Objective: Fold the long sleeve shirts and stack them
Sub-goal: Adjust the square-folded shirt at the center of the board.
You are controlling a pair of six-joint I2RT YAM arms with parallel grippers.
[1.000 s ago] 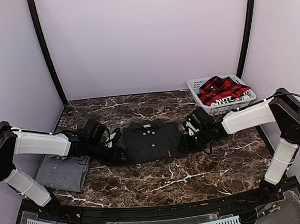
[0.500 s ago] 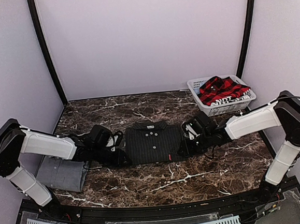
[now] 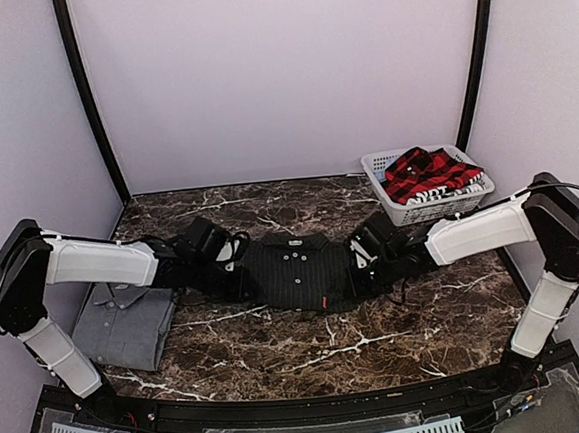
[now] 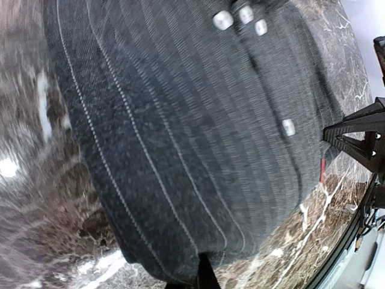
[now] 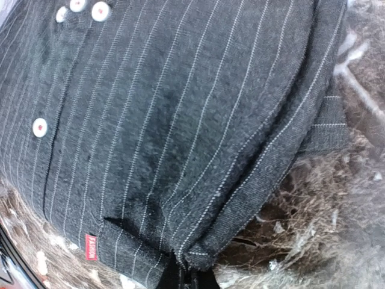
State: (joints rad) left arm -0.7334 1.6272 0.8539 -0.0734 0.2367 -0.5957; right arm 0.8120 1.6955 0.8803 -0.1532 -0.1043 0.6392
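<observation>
The black pinstriped shirt lies folded, buttons up, in the middle of the marble table. My left gripper is shut on its left edge, and my right gripper is shut on its right edge. In the left wrist view the striped cloth fills the frame and bunches into the shut gripper at the bottom. In the right wrist view the pinstriped cloth has a folded corner pinched in the right gripper. The grey shirt lies folded at the near left. The red-and-black plaid shirt sits crumpled in the basket.
The white slatted basket stands at the back right corner of the table. Grey walls with black posts close in the back and sides. Bare marble shows in front of the pinstriped shirt. The right arm's black gripper body shows at the left wrist view's right edge.
Both grippers have closed on the side edges of the pinstriped shirt. The left gripper has shifted slightly toward the back of the table.
</observation>
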